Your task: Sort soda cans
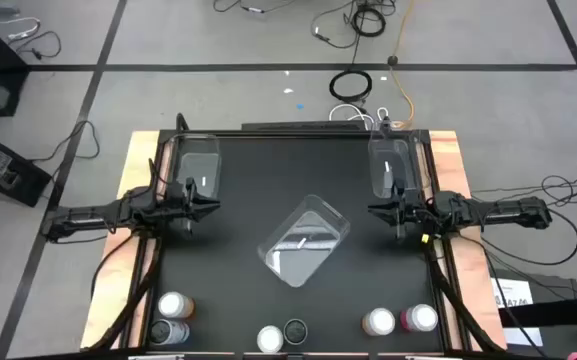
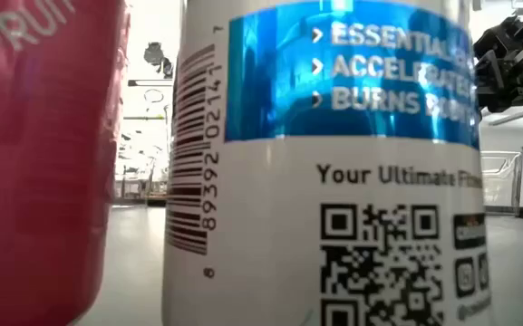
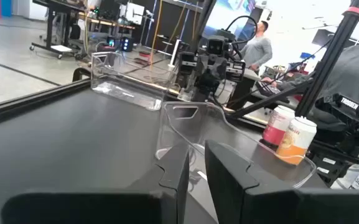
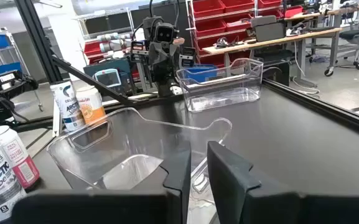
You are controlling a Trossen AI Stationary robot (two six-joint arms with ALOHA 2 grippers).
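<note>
Filling the low view, a white can (image 2: 324, 181) stands right against the lens, its blue band reading "ESSENTIAL", "ACCELERATE" and "BURNS", with "Your Ultimate" printed over a QR code and a barcode ending 02141 down its side. Just left of it a pink can (image 2: 39, 154) shows part of the word "FRUIT".

From above, all six soda cans stand along the table's near edge: an orange can (image 1: 172, 305) and a white-and-blue can (image 1: 169, 331) at the near left, a silver-topped can (image 1: 270, 339) and a dark-topped can (image 1: 295, 330) touching at the near middle, and another orange can (image 1: 378, 322) beside a magenta can (image 1: 420, 319) at the near right. One can in my right wrist view reads "ARCTIC Vibe".

A clear bin (image 1: 304, 241) lies turned at an angle mid-table; a second bin (image 1: 196, 165) sits at the far left and a third bin (image 1: 388, 160) at the far right.

My left gripper (image 1: 208, 200) hangs left of the middle bin, its fingers (image 3: 229, 180) parted only by a narrow slot, holding nothing. My right gripper (image 1: 376, 209) hangs to the bin's right, its fingers (image 4: 232, 177) likewise barely apart and empty.
</note>
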